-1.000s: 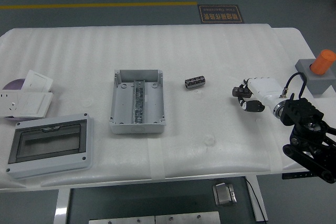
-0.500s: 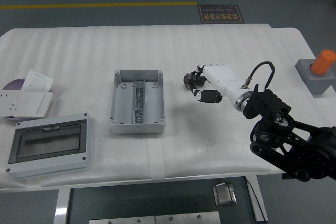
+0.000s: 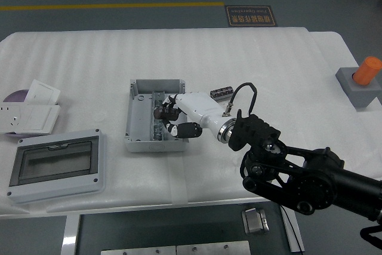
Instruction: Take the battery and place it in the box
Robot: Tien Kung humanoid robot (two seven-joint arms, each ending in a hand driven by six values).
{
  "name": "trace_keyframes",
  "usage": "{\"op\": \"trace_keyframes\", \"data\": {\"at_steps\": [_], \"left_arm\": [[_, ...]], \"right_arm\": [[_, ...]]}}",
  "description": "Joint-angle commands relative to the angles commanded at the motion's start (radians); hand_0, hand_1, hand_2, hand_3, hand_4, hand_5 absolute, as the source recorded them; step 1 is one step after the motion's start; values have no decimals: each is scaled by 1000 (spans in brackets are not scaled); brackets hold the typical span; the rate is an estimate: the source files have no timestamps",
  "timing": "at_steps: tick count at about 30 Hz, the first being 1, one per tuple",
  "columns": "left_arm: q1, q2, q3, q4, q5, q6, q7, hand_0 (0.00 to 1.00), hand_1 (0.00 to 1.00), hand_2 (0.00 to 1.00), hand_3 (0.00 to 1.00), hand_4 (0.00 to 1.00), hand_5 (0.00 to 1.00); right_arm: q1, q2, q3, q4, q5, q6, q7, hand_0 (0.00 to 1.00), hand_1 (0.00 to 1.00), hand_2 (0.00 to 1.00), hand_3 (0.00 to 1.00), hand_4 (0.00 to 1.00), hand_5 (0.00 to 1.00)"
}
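A small black block with a row of silver studs lies on the white table just right of the open grey box point(image 3: 136, 120). My right hand point(image 3: 166, 117) hangs over the box's right half, left of the block. Its fingers point(image 3: 182, 129) are curled, their dark tips above the metal rail inside the box. The battery, a dark cylinder, is held between them. The white forearm and a black cable partly cover the block's lower edge. My left arm is out of the picture.
A grey enclosure with a dark window lid point(image 3: 57, 166) sits at the front left. White socket plates point(image 3: 30, 108) lie at the far left. A grey block with an orange cylinder point(image 3: 364, 80) stands at the right edge.
My right hand swept left from the table's right side, past the black block, to over the box. The block stays where it lay.
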Motion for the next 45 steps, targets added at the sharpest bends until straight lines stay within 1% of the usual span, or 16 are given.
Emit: {"op": "trace_keyframes", "data": {"at_steps": [3,4,9,10,15,16,19,23,27,28,33,34,39,40,42,45], "left_arm": [[1,1,3,0,-3,0,0,688,701,527,551,544,416],[1,2,3,1,-3,-1,0,688,699,439,513,564,391],[0,3,-2,0,0,-2,0,688,699,439,513,564,391],[0,4,-1,0,0,-2,0,688,700,426,505,573,388],[2,6,7,0,-7,-3,1,688,700,426,505,573,388],[1,6,7,0,-7,-3,1,688,700,427,504,574,385],[-1,6,6,0,-5,-3,1,688,700,427,504,574,385],[-7,8,5,0,-5,-3,0,688,700,427,504,574,382],[-13,11,11,0,-8,-2,-1,688,700,427,504,574,382],[-13,12,12,0,-9,-2,-1,688,699,427,504,563,373],[-16,12,18,0,-12,0,0,688,699,427,504,563,373],[-16,12,18,0,-12,0,0,688,699,429,505,556,368],[-17,11,18,0,-13,0,-1,688,699,429,505,556,368],[-18,11,19,0,-14,0,-1,688,698,431,507,548,371],[-18,11,21,0,-15,0,-1,688,698,431,507,548,371],[-18,10,24,0,-17,0,-1,688,698,431,507,548,371]], "right_arm": [[0,17,-4,-10,-6,5,1,570,636,728,718,557,415],[1,20,-4,-13,-7,5,2,838,880,910,959,681,490],[-1,31,6,-22,-17,-2,7,838,880,910,959,681,490],[-2,32,8,-22,-17,-4,8,944,998,998,998,756,498],[-2,31,17,-18,-9,-14,20,944,998,998,998,756,498],[1,27,24,-17,-7,-19,24,965,998,998,998,803,502],[19,6,50,-20,-12,-30,27,965,998,998,998,803,502],[93,-39,47,-98,-25,-41,29,964,998,998,998,827,504],[184,-73,-42,-209,-18,-27,35,964,998,998,998,827,504],[202,-75,-64,-232,-10,-23,38,938,982,971,998,837,515],[272,-65,-186,-360,36,-5,57,938,982,971,998,837,515],[279,-61,-215,-389,48,-4,62,835,836,838,921,821,514],[298,-45,-320,-492,100,-12,84,835,836,838,921,821,514],[300,-43,-339,-508,107,-13,87,798,795,793,839,804,516],[303,-36,-364,-538,109,1,98,798,795,793,839,804,516],[306,-24,-365,-575,104,28,114,798,795,793,839,804,516]]}}
